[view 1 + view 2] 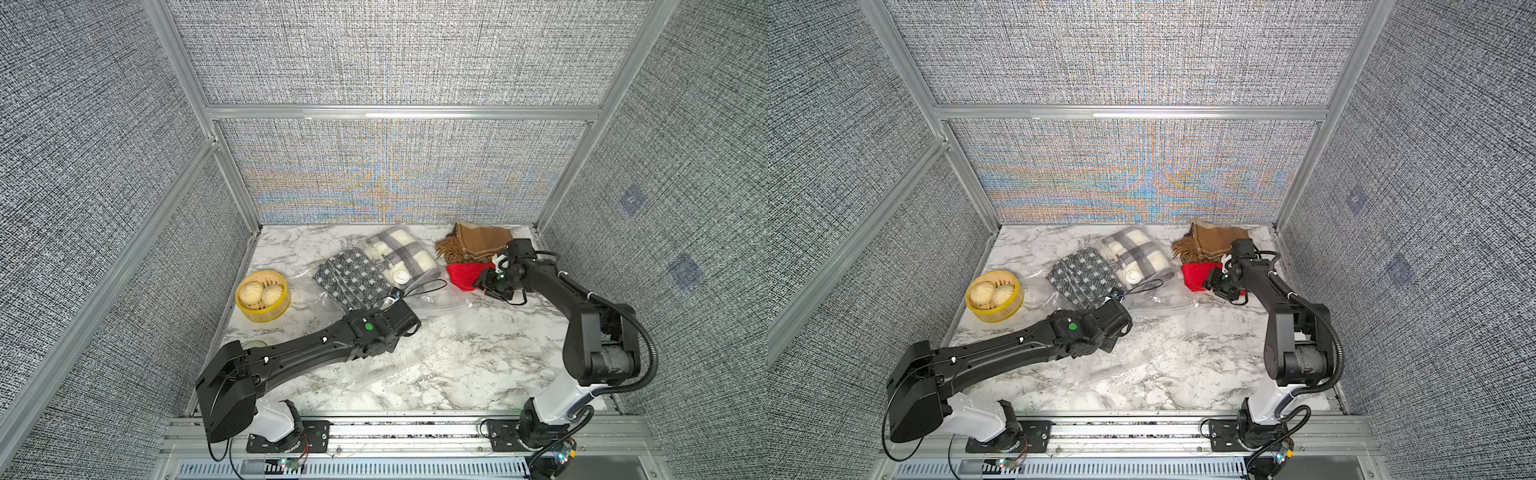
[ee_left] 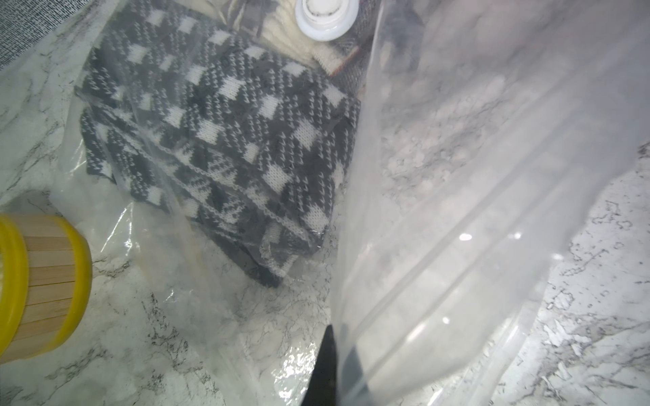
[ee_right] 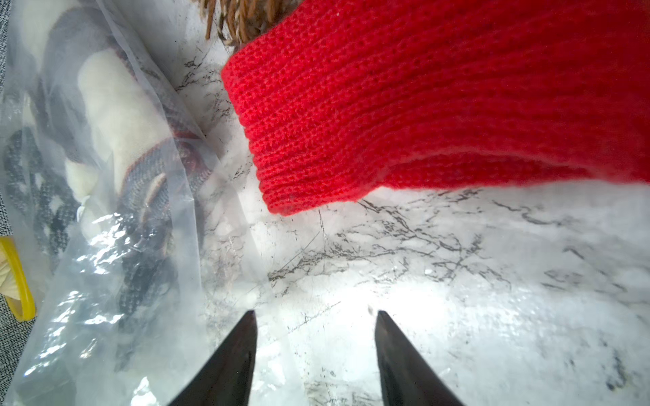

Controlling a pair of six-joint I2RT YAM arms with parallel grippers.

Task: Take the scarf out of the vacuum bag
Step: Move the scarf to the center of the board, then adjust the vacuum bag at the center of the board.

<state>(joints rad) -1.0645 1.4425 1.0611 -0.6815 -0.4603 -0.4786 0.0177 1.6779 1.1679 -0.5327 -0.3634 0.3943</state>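
The vacuum bag (image 1: 432,297) is clear crinkly plastic lying mid-table, with its white valve (image 1: 401,277) (image 2: 325,17) on top. Inside it lie a dark diamond-patterned scarf (image 1: 353,276) (image 2: 228,140) and a cream-and-grey plaid scarf (image 1: 399,249). A red knitted scarf (image 1: 461,276) (image 3: 422,105) lies outside the bag on the marble, to its right. My left gripper (image 2: 333,337) is shut on a lifted sheet of the bag's film (image 2: 457,211). My right gripper (image 3: 315,313) (image 1: 482,282) is open and empty, just beside the red scarf's near edge.
A brown fringed scarf (image 1: 469,243) lies at the back right, behind the red one. A yellow-rimmed bamboo steamer (image 1: 262,297) (image 2: 42,281) with two buns stands at the left edge. Grey fabric walls close in the table on three sides.
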